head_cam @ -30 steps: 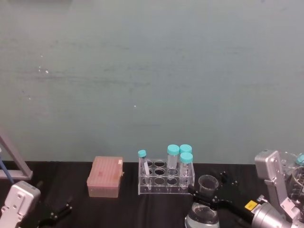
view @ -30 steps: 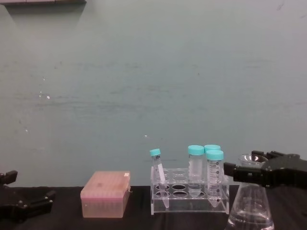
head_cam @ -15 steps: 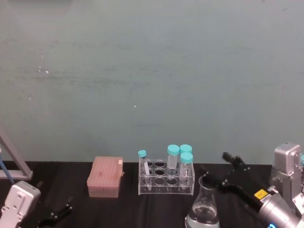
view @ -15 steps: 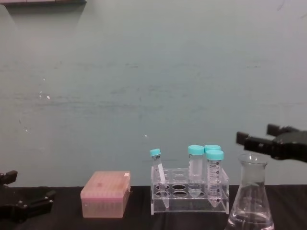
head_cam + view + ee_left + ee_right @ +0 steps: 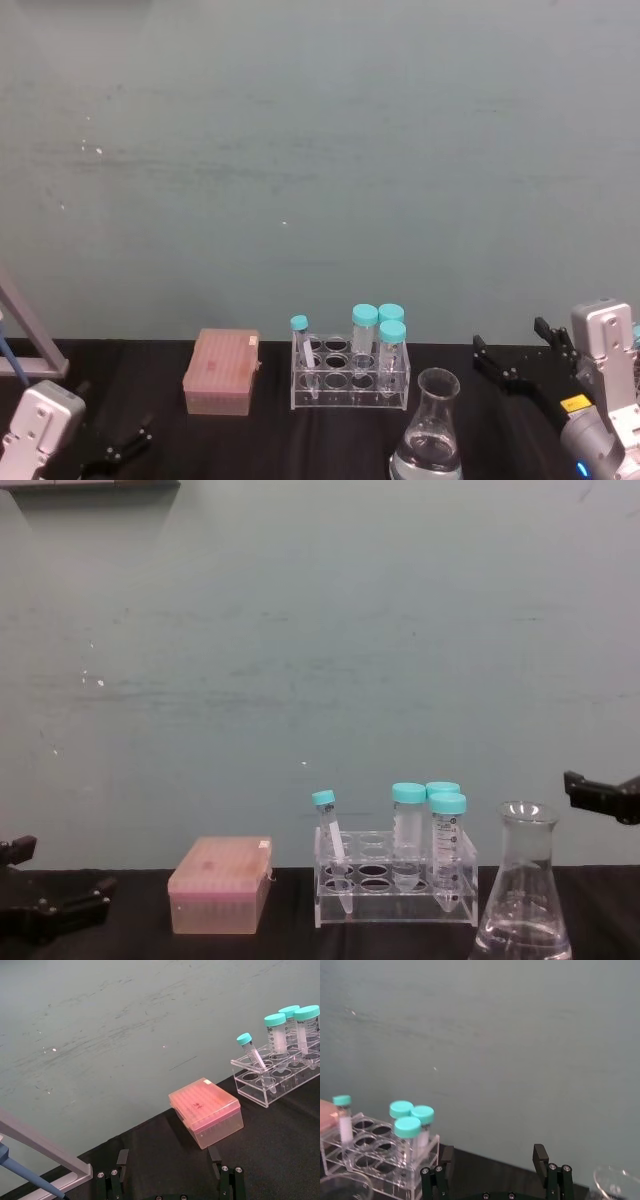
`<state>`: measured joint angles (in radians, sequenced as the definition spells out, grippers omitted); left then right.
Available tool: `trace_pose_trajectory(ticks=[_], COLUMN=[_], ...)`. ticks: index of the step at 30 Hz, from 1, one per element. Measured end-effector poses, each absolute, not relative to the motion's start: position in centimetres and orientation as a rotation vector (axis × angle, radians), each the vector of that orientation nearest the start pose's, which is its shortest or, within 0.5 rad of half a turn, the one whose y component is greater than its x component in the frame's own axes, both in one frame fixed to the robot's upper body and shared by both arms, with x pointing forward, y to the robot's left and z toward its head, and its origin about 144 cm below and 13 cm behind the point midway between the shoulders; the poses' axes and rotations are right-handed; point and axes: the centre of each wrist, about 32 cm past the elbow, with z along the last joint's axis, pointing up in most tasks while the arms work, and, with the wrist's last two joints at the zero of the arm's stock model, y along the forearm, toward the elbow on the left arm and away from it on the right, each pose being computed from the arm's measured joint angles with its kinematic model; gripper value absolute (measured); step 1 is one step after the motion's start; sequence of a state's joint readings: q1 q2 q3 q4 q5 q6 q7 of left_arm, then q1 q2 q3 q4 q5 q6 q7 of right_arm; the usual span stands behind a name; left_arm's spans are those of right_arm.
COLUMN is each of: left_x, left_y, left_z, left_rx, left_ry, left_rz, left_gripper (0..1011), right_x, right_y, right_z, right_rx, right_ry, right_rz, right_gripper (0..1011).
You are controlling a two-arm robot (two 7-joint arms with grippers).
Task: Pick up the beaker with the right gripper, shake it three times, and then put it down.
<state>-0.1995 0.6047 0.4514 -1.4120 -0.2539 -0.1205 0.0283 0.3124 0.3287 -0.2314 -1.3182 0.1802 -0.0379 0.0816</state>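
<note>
The beaker [image 5: 427, 432], a clear conical flask, stands upright on the black table in front of the tube rack; the chest view shows the beaker [image 5: 523, 892] free of any contact. My right gripper [image 5: 515, 352] is to its right and slightly behind it, apart from it, open with nothing between its fingers. The right gripper [image 5: 492, 1160] shows its two fingers spread wide, and one finger of the right gripper [image 5: 598, 795] juts in at the chest view's edge. My left gripper [image 5: 167, 1160] rests low at the table's left, open and empty.
A clear rack [image 5: 350, 375] with several teal-capped tubes stands just behind the beaker. A pink tip box [image 5: 221, 372] sits left of the rack. A metal stand [image 5: 30, 340] is at the far left. Another glass rim [image 5: 615, 1185] lies close to the right gripper.
The right gripper was open at the beaker's neck; it has pulled back to the right. The beaker now stands alone on the table. The left arm has not moved.
</note>
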Motion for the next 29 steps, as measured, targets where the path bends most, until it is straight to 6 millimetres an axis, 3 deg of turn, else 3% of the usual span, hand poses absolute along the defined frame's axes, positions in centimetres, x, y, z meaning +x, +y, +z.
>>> trace_pose_trajectory(ticks=[13,29], left_x=[48.86,48.86], left_y=[30.97,30.97], left_z=[113.98,113.98], left_rx=[0.305,0.305], left_ry=[-0.285,-0.285], left_rz=[1.248,1.248], left_gripper=[1000,1000], right_x=[54.02,53.99], right_y=[-28.16,-28.18], right_z=[116.68,116.63], right_rx=[-0.157,-0.155], right_ry=[-0.053,-0.041], right_rz=[-1.38,-1.372], right_gripper=[1003,1003])
